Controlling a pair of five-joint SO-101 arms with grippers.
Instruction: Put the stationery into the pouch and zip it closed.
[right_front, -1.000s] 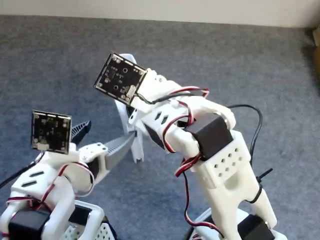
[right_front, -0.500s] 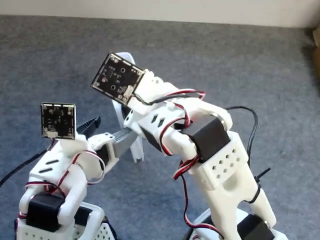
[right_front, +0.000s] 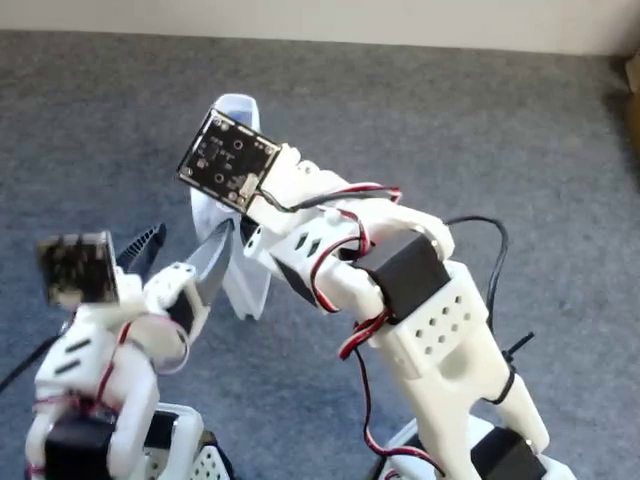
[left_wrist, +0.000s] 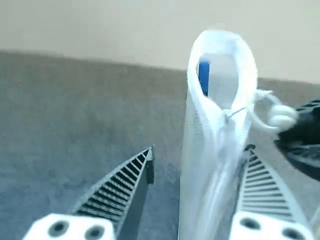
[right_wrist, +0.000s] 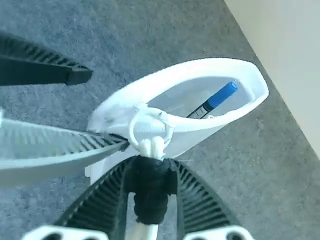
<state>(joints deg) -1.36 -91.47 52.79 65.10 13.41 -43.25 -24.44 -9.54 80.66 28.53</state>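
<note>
So closest in, the right gripper (right_wrist: 151, 167) is pressed together on the black end of the zip pull (right_wrist: 150, 187). The pull's white loop (right_wrist: 147, 129) sticks out just past the tips, right at the rim of the pouch (right_wrist: 200, 135).

The left gripper (left_wrist: 200, 150) is spread wide and straddles the pouch. One finger is on each side, and neither is clamped on anything. From the right wrist view, one of those fingers runs right up against the pouch wall, next to the loop. The other sits apart from the pouch with a bare gap between.

The pouch itself is white and stands upright between the two arms, tall and narrow. Its mouth is open at the top, so the zip isn't closed. There's a pen (right_wrist: 215, 100) inside: blue cap end up, leaning against the inner wall near the far end of the opening. You can spot the blue through the mouth from the left wrist view too.

From the high view, the pouch pokes up behind the right arm's camera board and hangs down below it, over the grey worktop (right_front: 450, 130). I can't tell whether its bottom edge touches the worktop or is lifted off. Past all that, a pale wall (left_wrist: 100, 25) runs along the far edge.
</note>
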